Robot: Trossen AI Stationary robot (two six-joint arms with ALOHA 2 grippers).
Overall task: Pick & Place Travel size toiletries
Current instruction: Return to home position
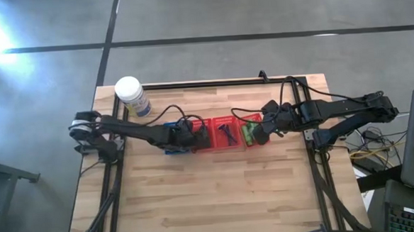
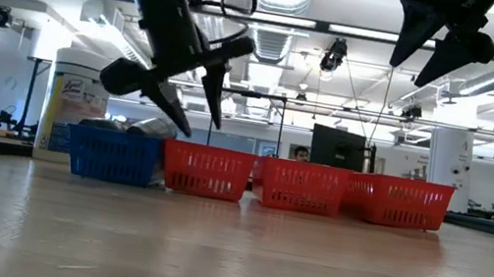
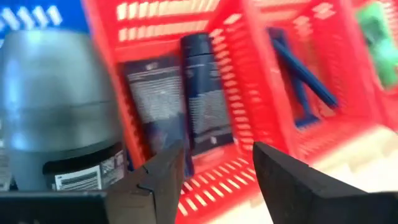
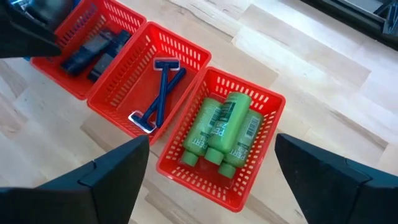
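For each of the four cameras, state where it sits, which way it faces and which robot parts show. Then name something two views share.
High view: above the table, facing straight down; both arms, left hand and right hand over the baskets.
Low view: at tabletop height, facing level across; both hands above the baskets.
Left wrist view: on the left arm, facing the left red basket; its open fingers.
Right wrist view: on the right arm, facing the green bottles; its open fingers.
Shared: both wrist views show the razors.
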